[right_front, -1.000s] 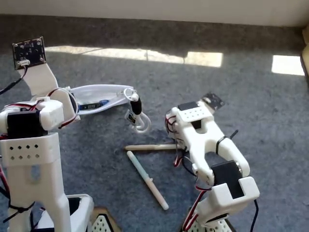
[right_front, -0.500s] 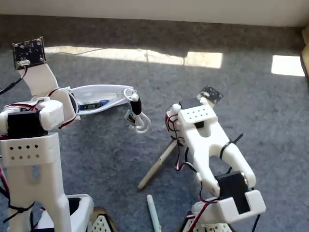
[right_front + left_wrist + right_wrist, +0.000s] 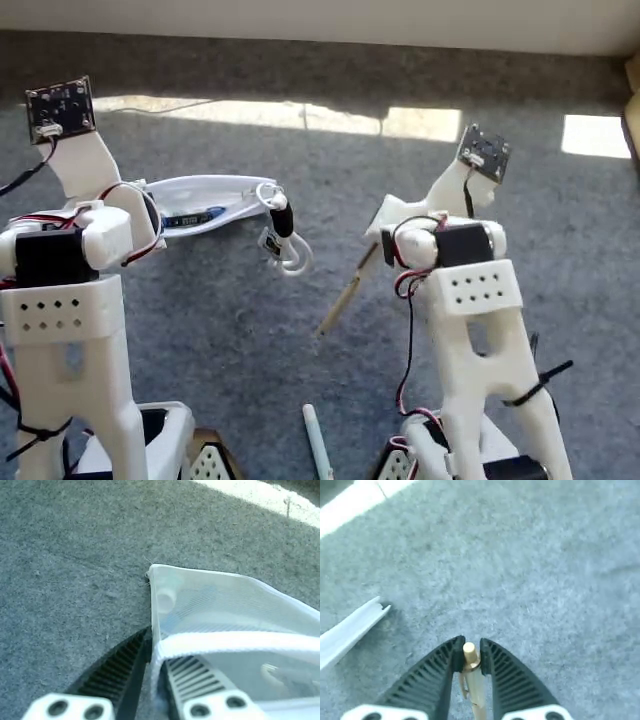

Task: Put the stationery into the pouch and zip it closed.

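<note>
Clamping the pen (image 3: 345,295) in your R gripper (image 3: 470,647), tip angled down; L gripper (image 3: 153,644) fingers pinch pouch (image 3: 225,600) corner.

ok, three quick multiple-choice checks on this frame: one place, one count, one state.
1. Where does the pale blue-and-white pen lie? A in the white mesh pouch; B in the left end effector; C on the grey carpet between the arm bases.
2. Pens outside the pouch? A one; B two; C four.
3. State of the right end effector? A shut on the slim tan pen; B open, empty; C shut on the pouch.
C, it lies on carpet at the near edge; B, the tan and the pale one; A, its gold end sits pinched.
</note>
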Robot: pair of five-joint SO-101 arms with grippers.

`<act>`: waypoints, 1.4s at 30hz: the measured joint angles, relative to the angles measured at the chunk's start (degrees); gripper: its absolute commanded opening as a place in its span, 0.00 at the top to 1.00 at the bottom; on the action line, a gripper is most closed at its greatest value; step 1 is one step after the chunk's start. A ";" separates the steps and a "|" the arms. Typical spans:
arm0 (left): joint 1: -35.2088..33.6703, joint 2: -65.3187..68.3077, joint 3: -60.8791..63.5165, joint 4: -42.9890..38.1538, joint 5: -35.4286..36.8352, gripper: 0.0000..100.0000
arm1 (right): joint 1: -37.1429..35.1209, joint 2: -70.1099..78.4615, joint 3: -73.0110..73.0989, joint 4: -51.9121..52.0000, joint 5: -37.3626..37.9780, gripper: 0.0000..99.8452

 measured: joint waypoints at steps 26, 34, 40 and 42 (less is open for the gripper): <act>3.16 0.26 -1.32 0.00 0.00 0.99 | -20.31 -33.23 -1.58 -25.49 28.31 1.00; 3.16 0.26 -1.32 0.00 0.00 0.99 | -30.07 -33.23 -1.58 -36.04 36.57 1.00; 3.16 0.26 -1.32 0.00 0.00 0.99 | -34.20 -33.23 -1.58 -39.82 39.65 1.00; 3.16 0.26 -1.32 0.00 0.00 0.99 | -34.64 -33.23 -1.58 -42.64 40.62 1.00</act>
